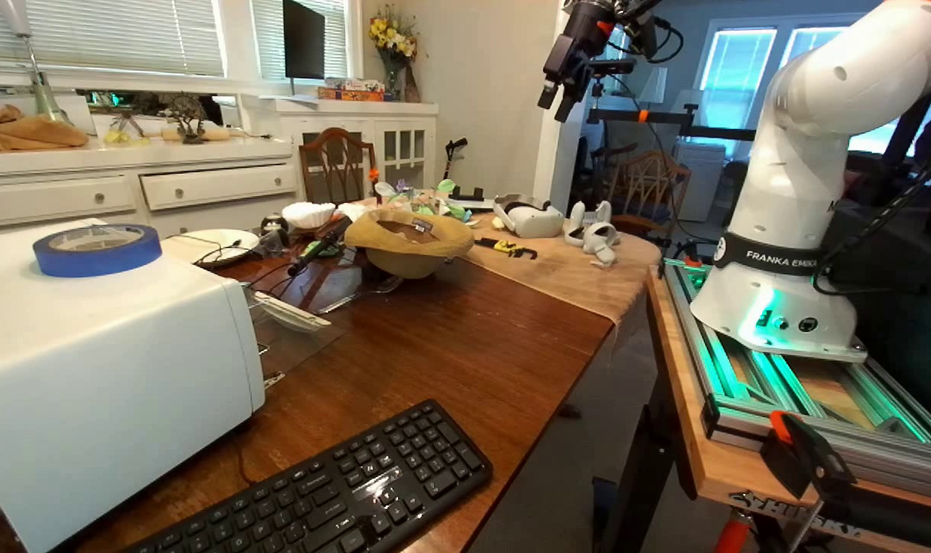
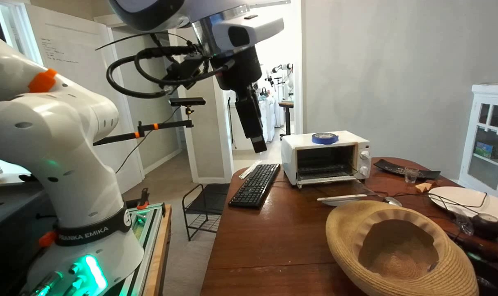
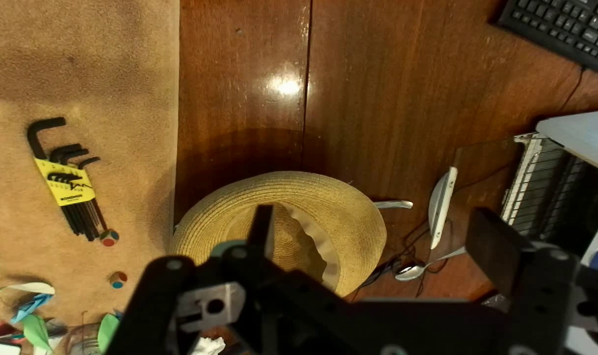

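Note:
My gripper (image 3: 379,234) stands wide open in the wrist view, with nothing between its fingers. In both exterior views the gripper (image 1: 555,104) hangs well above the table, pointing down and touching nothing. A straw hat (image 3: 351,207) lies crown down on the table below, its inside facing up, partly hidden by the left finger in the wrist view. A metal spoon (image 3: 410,272) and dark cables appear to the hat's right. The white toaster oven (image 2: 289,160) has its door lowered, with the white handle (image 3: 443,207) sticking out. Blue tape (image 2: 325,139) rests on top of the oven.
A black keyboard (image 2: 255,185) lies beside the oven near the table edge. On the tan cloth (image 3: 131,74) are a yellow hex key set (image 3: 67,185), two small coloured cubes and a white headset (image 1: 533,221). A white plate (image 2: 475,201) and paper flowers crowd the area past the hat.

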Controlling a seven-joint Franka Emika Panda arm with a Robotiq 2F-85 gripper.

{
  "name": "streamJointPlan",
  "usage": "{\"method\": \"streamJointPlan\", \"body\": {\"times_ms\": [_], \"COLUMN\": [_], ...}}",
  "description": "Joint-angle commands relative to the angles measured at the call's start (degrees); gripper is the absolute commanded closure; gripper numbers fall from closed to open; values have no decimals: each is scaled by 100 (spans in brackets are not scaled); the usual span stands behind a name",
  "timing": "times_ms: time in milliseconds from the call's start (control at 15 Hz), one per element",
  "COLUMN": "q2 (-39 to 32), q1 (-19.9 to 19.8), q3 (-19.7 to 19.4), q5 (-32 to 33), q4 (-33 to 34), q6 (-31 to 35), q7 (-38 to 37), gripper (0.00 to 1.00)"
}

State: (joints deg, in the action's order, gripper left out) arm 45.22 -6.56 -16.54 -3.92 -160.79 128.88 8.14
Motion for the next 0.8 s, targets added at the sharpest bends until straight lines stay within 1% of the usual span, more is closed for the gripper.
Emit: {"method": "streamJointPlan", "body": {"times_ms": [0,67,133,400,467,533,733], "q2": [-17,-201,-368,-1588,-1918,-2215,-3189], "q1": [-84,-131,-133,-265,-236,-67,138], "q3": [85,55,-15,-238,-325,-518,-725], "q5": [-83,-89,-112,-156,-251,-237,-569], "q4": [14,102,228,928,1087,1249,1847], "q6": [-23,120,118,224,250,311,587], "q7": [62,-10,8,-35,16,-63,-73], "gripper": [0,0,0,0,0,0,0]}}
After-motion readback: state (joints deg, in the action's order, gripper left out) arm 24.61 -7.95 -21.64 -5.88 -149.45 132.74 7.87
